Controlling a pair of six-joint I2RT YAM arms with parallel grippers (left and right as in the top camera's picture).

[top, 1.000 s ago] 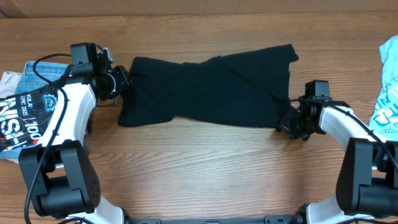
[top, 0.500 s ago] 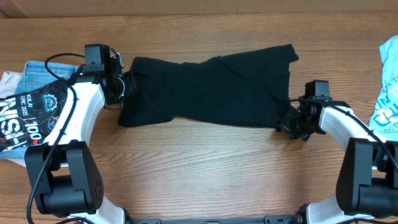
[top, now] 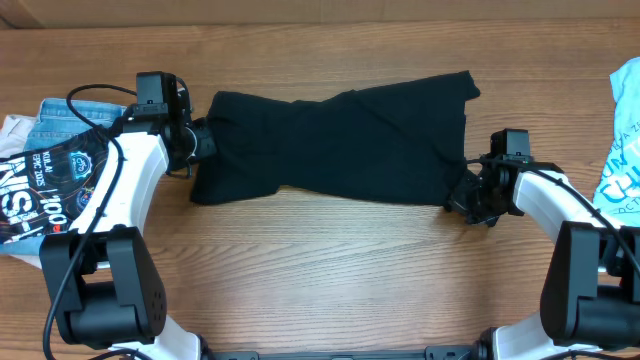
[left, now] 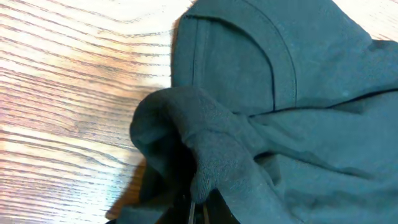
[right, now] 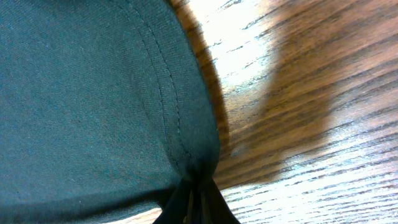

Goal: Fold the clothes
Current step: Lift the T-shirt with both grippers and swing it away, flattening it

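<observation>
- At the far left edge I see a pile of printed clothes (top: pixel 35 185), partly under my left arm and apart from the black piece.
- My left gripper (top: pixel 202 141) sits at the left end of the black garment (top: pixel 340 140). In the left wrist view its jaws are closed tight on a bunched-up fold of that dark cloth, with the collar seam lying just beyond.
- The garment lies stretched out on the wooden table (top: pixel 330 270), running left to right between my two grippers, rumpled through the middle and wider toward the right.
- My right gripper (top: pixel 463 203) is at the garment's lower right corner. In the right wrist view the stitched hem runs straight down into the jaws, which pinch it.
- At the far right edge lies a light blue and white printed cloth (top: pixel 622 140), well apart from the black garment.
</observation>
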